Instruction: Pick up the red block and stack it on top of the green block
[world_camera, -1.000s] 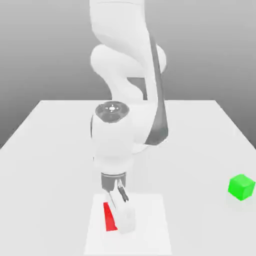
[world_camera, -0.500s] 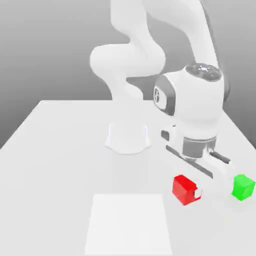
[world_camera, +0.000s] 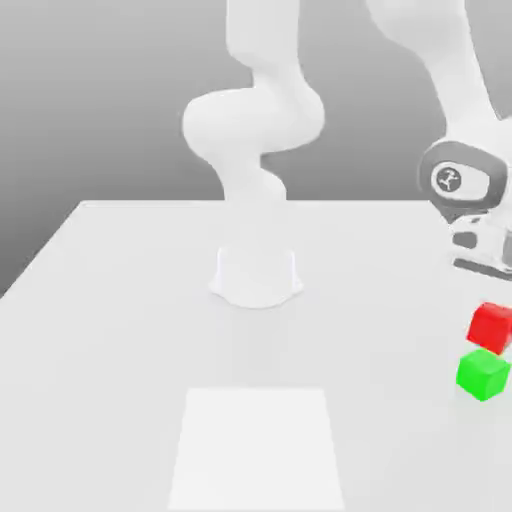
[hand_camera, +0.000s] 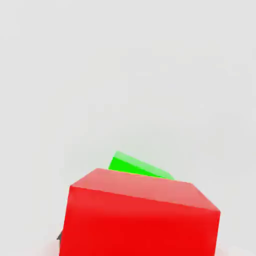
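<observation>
Red block (world_camera: 491, 325): small matte cube, flat plain faces, sharp edges, raised off table, clamped in gripper (world_camera: 497, 318) fingers at exterior view's right edge. Just below it, green block (world_camera: 483, 374), same size, matte, sits on table (world_camera: 120, 330). Hand view: red block (hand_camera: 140, 217) looms close, green block (hand_camera: 140, 167) peeks beyond. Table smooth white; paler square patch (world_camera: 257, 445) near front. Arm glossy white, rounded.

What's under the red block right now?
The green block on the white table sits just below the red block. Red covers most of green in the hand view.
</observation>
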